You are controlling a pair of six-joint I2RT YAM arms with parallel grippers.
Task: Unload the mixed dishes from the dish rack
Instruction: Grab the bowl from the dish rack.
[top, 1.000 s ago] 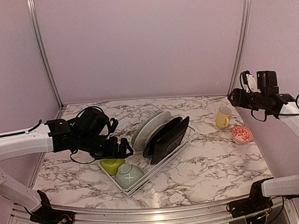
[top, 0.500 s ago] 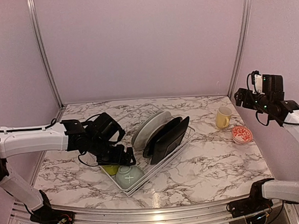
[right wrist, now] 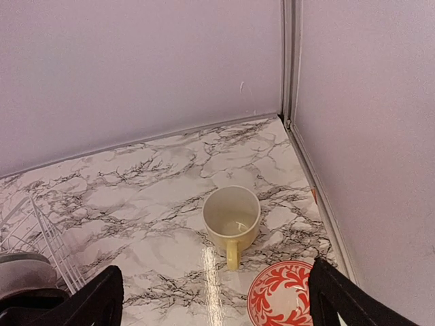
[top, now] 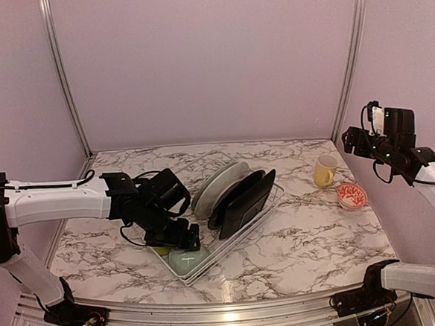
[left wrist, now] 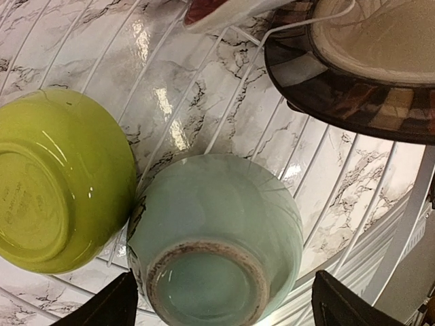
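Note:
The white wire dish rack [top: 260, 218] holds a whitish plate [top: 217, 184], black squarish plates [top: 244, 198], a lime-green bowl [left wrist: 58, 180] and a pale grey-green bowl [top: 188, 259], both bowls upside down. My left gripper [top: 179, 236] is open and hangs just above the grey-green bowl [left wrist: 217, 234], one finger on each side of it, not touching. My right gripper [top: 361, 139] is open and empty, high at the right wall above the pale yellow mug [right wrist: 232, 219] and the small white red-patterned bowl [right wrist: 291, 295], which stand on the table.
The mug [top: 325, 170] and the red-patterned bowl [top: 351, 195] sit near the right wall. The marble table [top: 312, 238] is bounded by lilac walls at the back and both sides.
My left gripper has moved right and down, from over the lime-green bowl to over the grey-green bowl. My right gripper has risen and drawn back toward the right wall.

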